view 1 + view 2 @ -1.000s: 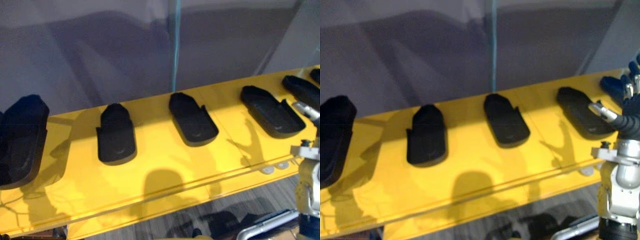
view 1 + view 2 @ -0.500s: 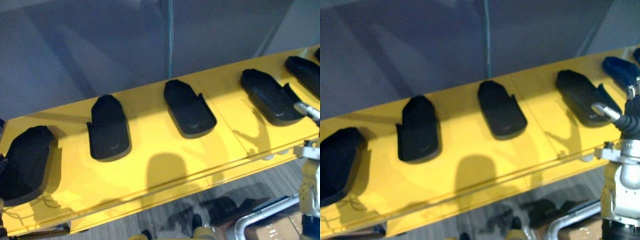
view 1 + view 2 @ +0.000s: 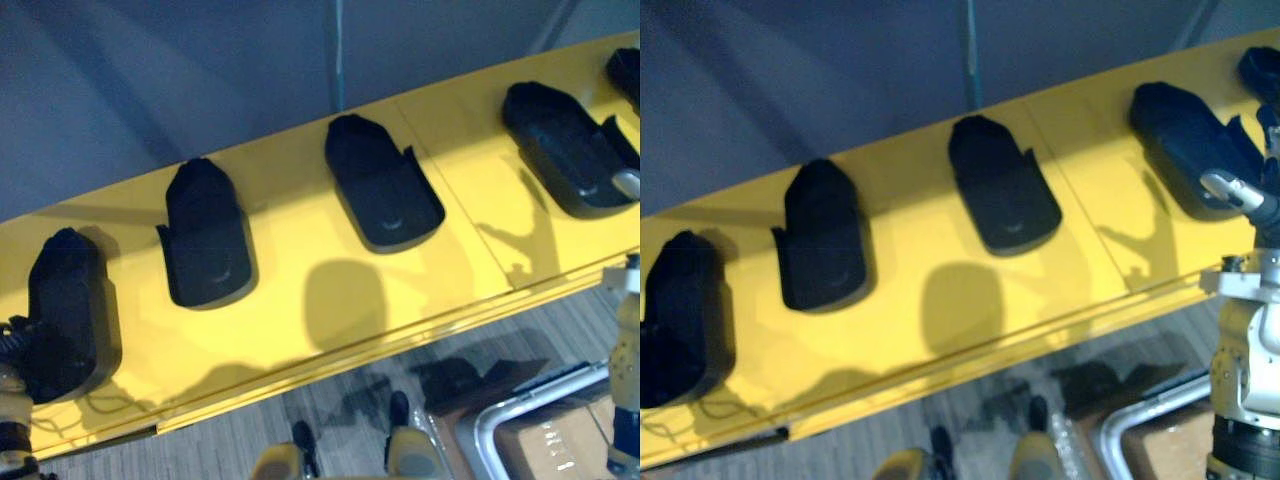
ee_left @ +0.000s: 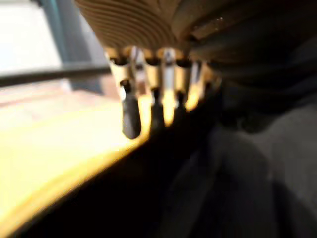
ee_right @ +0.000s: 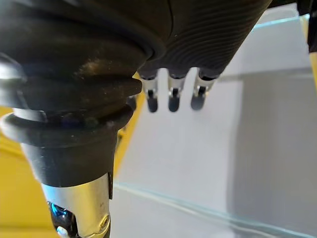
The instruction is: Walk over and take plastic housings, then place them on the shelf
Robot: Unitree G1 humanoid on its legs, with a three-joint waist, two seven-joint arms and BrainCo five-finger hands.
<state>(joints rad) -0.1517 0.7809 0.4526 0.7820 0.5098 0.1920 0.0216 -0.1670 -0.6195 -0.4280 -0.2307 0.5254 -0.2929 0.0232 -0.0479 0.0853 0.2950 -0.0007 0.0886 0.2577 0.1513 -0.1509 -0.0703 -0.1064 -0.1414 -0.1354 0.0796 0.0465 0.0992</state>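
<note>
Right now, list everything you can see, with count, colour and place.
plastic housings: five, black, in a row along the shelf.
shelf: one, yellow, across the view.
wall panel: one, grey, behind the shelf.
strip: one, teal, upright behind the shelf.
floor: grey, below the shelf.
cardboard box: one, brown, lower right.
metal frame: one, silver, around the box.
left hand: one, silver, beside the leftmost housing, fingers partly curled.
right hand: one, silver, by the shelf's right end, empty.

A yellow shelf (image 3: 300, 250) slants from near left to far right. Black plastic housings lie on it in a row, each apart: leftmost housing (image 3: 65, 310), second housing (image 3: 205, 235), middle housing (image 3: 380, 185), fourth housing (image 3: 565, 145), and rightmost housing (image 3: 625, 70) at the picture's edge.
</note>
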